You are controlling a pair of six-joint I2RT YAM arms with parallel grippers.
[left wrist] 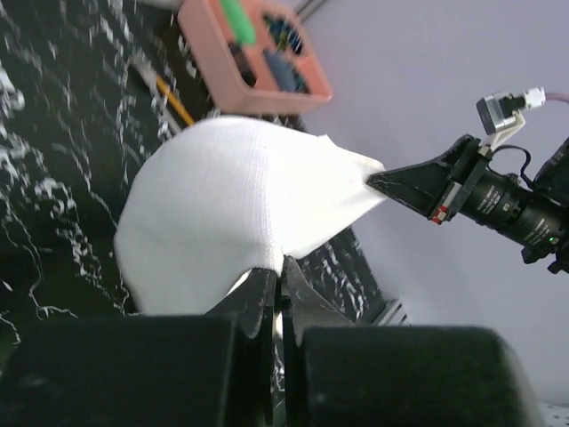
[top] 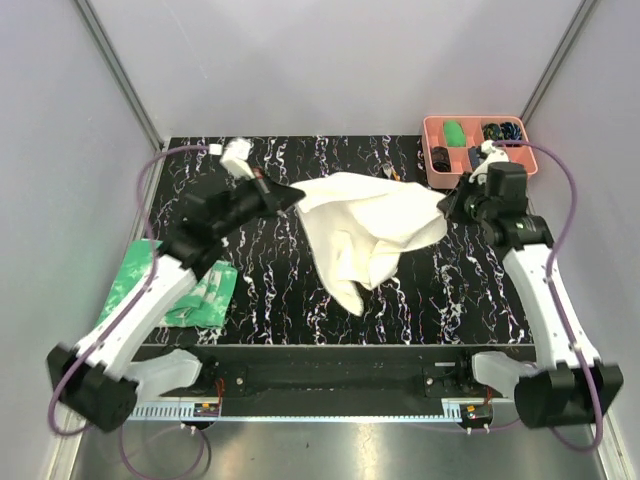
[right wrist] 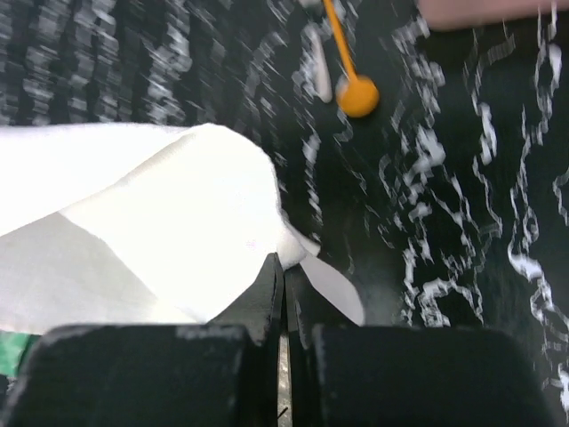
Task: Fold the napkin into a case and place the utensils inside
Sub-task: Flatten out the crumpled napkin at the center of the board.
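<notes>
The cream-white napkin (top: 365,232) hangs in the air over the middle of the black marbled table, stretched between both grippers and sagging to a point below. My left gripper (top: 297,197) is shut on its left corner; the cloth (left wrist: 240,200) fills the left wrist view above the closed fingertips. My right gripper (top: 443,206) is shut on its right corner, with the cloth (right wrist: 160,240) spreading left of the closed tips. An orange spoon (right wrist: 351,76) lies on the table beyond the napkin, with a pale utensil (right wrist: 317,67) beside it. An orange handle (left wrist: 175,100) shows near the tray.
A pink compartment tray (top: 475,148) with small items stands at the back right; it also shows in the left wrist view (left wrist: 253,62). A green-and-white mottled cloth (top: 180,285) lies at the table's left front, partly under my left arm.
</notes>
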